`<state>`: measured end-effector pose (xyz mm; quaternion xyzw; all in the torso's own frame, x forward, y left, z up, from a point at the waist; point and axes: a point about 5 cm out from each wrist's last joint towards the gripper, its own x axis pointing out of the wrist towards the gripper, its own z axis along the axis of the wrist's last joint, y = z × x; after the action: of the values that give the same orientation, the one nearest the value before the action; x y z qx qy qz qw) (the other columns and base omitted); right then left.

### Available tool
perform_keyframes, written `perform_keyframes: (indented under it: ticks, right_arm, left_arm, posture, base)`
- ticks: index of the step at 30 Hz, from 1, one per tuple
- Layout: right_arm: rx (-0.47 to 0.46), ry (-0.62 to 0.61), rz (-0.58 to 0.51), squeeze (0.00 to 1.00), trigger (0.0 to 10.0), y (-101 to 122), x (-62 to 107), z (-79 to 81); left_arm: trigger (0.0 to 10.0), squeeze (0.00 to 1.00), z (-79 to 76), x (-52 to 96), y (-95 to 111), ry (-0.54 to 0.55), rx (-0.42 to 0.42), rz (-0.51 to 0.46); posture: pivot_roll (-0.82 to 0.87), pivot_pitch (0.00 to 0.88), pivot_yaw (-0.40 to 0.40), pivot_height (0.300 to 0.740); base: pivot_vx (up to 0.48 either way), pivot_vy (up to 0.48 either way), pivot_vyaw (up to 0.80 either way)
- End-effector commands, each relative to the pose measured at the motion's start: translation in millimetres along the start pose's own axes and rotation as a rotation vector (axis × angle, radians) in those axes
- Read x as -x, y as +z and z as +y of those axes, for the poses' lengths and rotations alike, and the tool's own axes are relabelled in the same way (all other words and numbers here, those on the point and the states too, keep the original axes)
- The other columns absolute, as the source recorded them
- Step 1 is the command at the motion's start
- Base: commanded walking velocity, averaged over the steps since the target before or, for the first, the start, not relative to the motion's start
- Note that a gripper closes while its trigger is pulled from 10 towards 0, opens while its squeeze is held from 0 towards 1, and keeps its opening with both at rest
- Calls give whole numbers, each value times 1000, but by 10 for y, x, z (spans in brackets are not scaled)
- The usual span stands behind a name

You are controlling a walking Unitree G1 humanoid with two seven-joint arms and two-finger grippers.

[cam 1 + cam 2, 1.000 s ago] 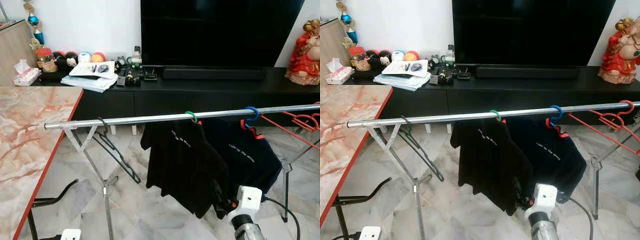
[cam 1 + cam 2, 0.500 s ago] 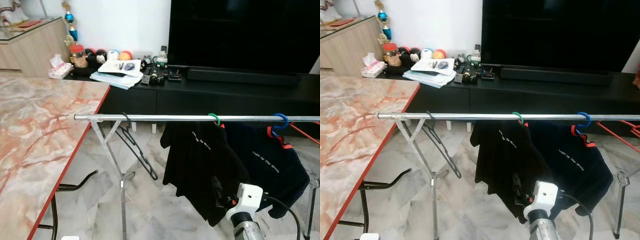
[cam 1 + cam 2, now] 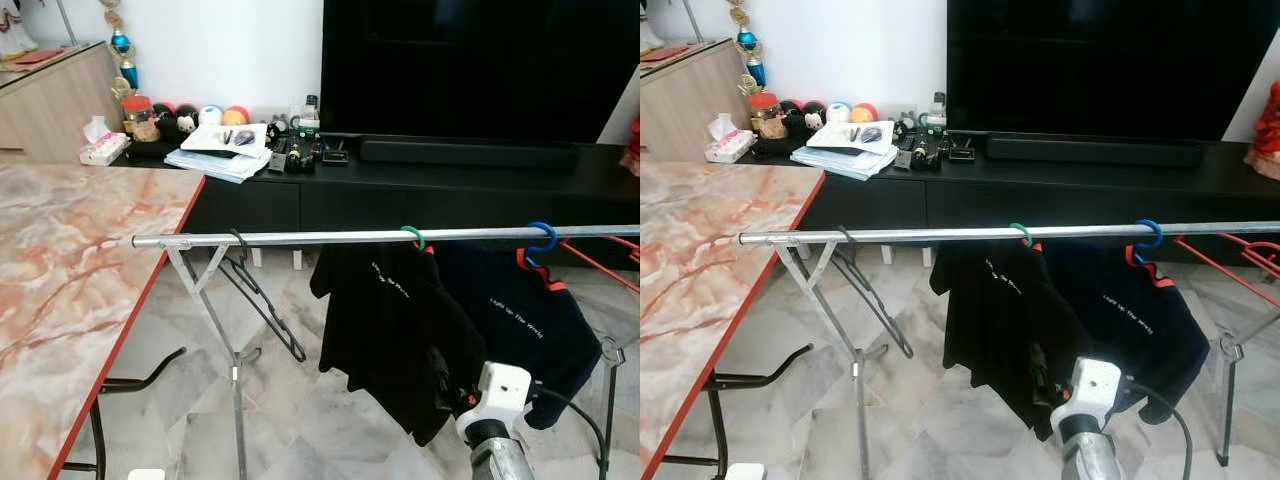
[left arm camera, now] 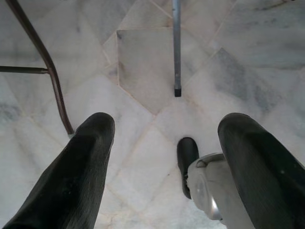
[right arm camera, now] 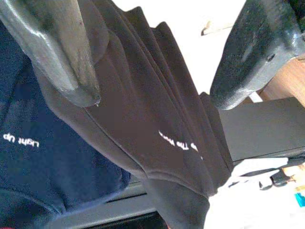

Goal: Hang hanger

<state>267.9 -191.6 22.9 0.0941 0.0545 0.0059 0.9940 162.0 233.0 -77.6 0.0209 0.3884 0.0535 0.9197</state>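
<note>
Black shirt (image 3: 395,335) lettered "Light Up The World", right end effector (image 5: 157,62) fingers apart around its hem

One rail (image 3: 300,238), two dark shirts, one black (image 3: 385,320) and one navy (image 3: 525,315), one bare black hanger (image 3: 262,305), one bench (image 3: 70,260), one big TV (image 3: 470,60), one paper stack (image 3: 222,155)

A marble tabletop (image 3: 70,260) with a red edge stands beside a black TV console (image 3: 420,190) (papers (image 3: 215,155) and soft toys (image 3: 185,118) on it), below a television (image 3: 470,70).
</note>
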Motion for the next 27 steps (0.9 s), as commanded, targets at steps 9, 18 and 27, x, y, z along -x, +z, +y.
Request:
perform_keyframes:
  ticks: [9,18,27]
  right_arm:
    - [75,64,-51,0,10000,152,-69,155]
    - [81,78,-59,0,10000,185,-73,197]
    - [92,98,-123,0,10000,318,-78,289]
  left_arm:
    - [10000,0,13,9,-20,1,11,6]
    - [10000,0,20,18,-50,2,13,19]
    - [10000,0,79,49,-131,10,21,58]
  posture:
    - [42,0,-16,740]
    - [41,0,-18,740]
    - [39,0,-18,740]
  base:
    - [246,0,0]
    - [321,0,0]
    - [101,0,0]
